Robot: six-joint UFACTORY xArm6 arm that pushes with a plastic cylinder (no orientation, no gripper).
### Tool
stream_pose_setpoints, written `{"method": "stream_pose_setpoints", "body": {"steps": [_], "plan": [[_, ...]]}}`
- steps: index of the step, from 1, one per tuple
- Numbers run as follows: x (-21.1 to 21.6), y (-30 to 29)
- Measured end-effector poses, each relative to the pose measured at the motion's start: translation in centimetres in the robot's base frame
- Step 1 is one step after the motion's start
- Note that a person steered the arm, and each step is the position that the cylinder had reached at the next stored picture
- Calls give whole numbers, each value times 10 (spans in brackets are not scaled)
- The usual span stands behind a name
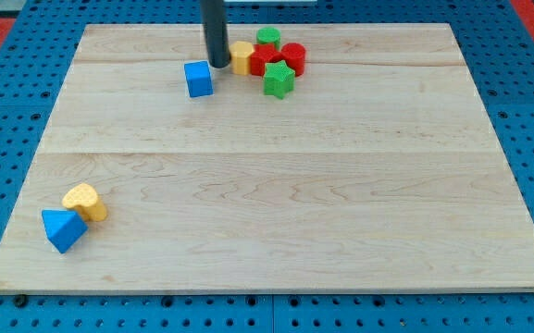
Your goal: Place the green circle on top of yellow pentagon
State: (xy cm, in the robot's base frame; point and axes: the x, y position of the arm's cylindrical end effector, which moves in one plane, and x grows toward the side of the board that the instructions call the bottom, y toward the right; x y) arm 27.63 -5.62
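The green circle (268, 37) sits at the view's top, at the back of a tight cluster. The yellow pentagon (241, 56) is at the cluster's left edge, just left of and below the green circle. My tip (219, 64) is right beside the yellow pentagon's left side, between it and a blue cube (198, 79). The rod comes down from the view's top.
In the cluster are a red block (265, 61), a red cylinder (292, 55) and a green star (279, 80). A yellow heart (85, 202) and a blue triangle (63, 229) lie at the view's bottom left. The wooden board (276, 185) lies on a blue pegboard.
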Motion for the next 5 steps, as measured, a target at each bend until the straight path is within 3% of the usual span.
{"method": "stream_pose_setpoints", "body": {"steps": [3, 4, 5], "plan": [[-4, 107], [-8, 107], [-10, 61]]}}
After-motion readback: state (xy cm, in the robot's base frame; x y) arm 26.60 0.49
